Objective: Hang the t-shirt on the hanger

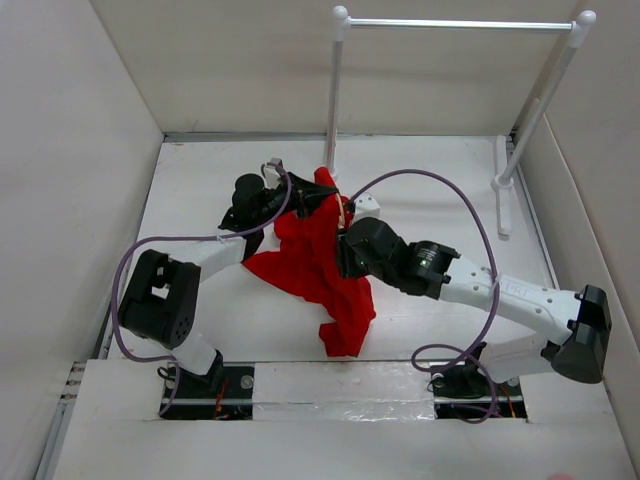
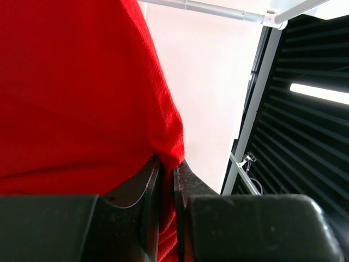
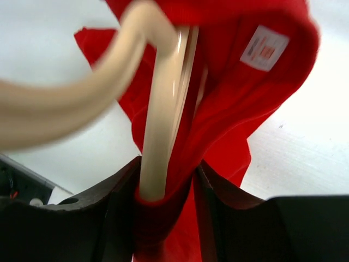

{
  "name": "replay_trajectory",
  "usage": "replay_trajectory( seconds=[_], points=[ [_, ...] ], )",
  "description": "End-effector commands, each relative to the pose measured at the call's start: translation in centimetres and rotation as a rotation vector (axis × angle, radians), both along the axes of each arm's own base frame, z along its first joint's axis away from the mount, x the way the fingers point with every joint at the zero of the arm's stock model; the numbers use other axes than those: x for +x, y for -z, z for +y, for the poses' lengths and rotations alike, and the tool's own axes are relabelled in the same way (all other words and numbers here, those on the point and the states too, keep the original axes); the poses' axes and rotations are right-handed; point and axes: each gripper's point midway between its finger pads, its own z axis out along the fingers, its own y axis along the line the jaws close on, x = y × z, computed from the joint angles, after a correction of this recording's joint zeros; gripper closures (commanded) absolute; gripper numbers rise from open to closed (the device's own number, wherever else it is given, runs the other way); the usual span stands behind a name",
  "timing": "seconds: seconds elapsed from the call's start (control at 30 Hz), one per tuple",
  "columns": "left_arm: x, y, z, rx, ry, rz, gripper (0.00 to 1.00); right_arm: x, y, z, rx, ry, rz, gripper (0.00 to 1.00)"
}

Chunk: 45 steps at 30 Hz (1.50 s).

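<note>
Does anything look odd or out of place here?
Yes. The right hand grips the hanger with a fold of the t-shirt pinched beside it, so the t-shirt hangs bunched, not spread over the hanger.

White surface enclosed by plain white walls: back wall, left wall and right wall. A white rail on two posts spans the far side; the foot of the right post rests on the surface near the right wall. Left wrist view: dark slatted panel with a bright strip light across it. Illumination is even, with soft shadows.
</note>
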Motion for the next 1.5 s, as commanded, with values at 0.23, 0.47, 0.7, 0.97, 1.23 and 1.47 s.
replay_trajectory(
  seconds=[0.23,0.47,0.7,0.97,1.23,1.47],
  points=[
    [-1.5,-4.3,-0.3,-0.004,0.047,-0.164,1.0,1.7,-4.2,0.0,0.047,0.05,-0.123,0.97],
    [1.0,-5.3,1.7,0.189,-0.056,-0.323,0.53,0.2,-5.9,-0.6,0.13,-0.055,-0.101,1.0],
    [2.9,-7.6,3.8,0.491,-0.153,-0.527,0.38,0.7,-7.6,-3.0,0.226,-0.091,-0.057,1.0],
    [0.7,-9.6,3.6,0.696,-0.125,-0.819,0.59,1.8,-9.4,-4.7,0.278,-0.135,-0.029,1.0],
    [0.8,-8.4,2.0,0.668,-0.019,-0.871,0.44,2.4,-10.9,-5.3,0.271,-0.148,-0.018,1.0],
    [-1.5,-9.5,-1.3,0.627,0.096,-1.039,0.47,3.0,-11.1,-6.5,0.25,-0.109,-0.017,1.0]
  ],
)
